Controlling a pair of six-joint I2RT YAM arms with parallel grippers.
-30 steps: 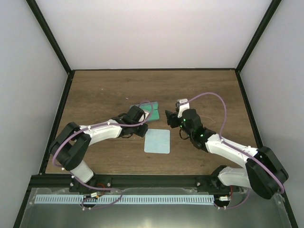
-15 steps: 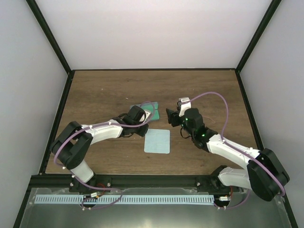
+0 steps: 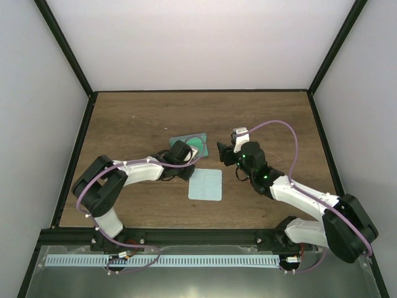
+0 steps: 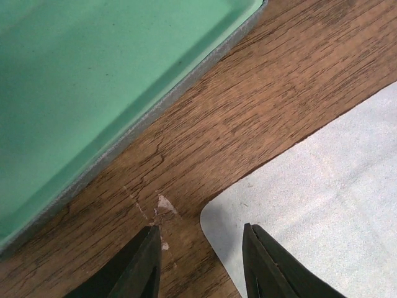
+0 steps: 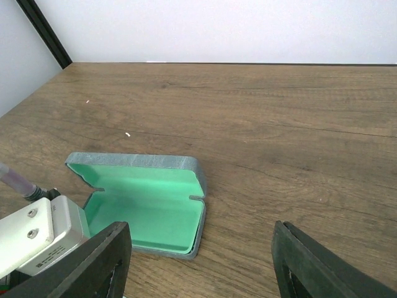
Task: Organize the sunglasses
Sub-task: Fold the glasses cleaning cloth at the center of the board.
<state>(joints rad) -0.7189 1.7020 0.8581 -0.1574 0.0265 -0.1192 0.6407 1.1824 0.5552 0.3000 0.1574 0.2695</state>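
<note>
Left wrist view; step judged: pinching the cleaning cloth (image 4: 322,205) by its rounded corner. This is best done by lowering straight down with a finger on either side of that corner, keeping off the case rim. Left gripper (image 4: 200,243): jaws partly apart, holding nothing, low over the wooden table (image 4: 248,105), with the cloth corner just beside one finger. The open glasses case (image 4: 93,81), green-lined and empty, lies near beyond. Right gripper (image 5: 198,248): jaws wide apart, empty, facing the case. Sunglasses: in no view.

Overhead, I find the left hand (image 3: 188,169) hiding the near edge of the case (image 3: 198,143); its wrist view crops case and cloth (image 4: 322,205) at the frame edges.
</note>
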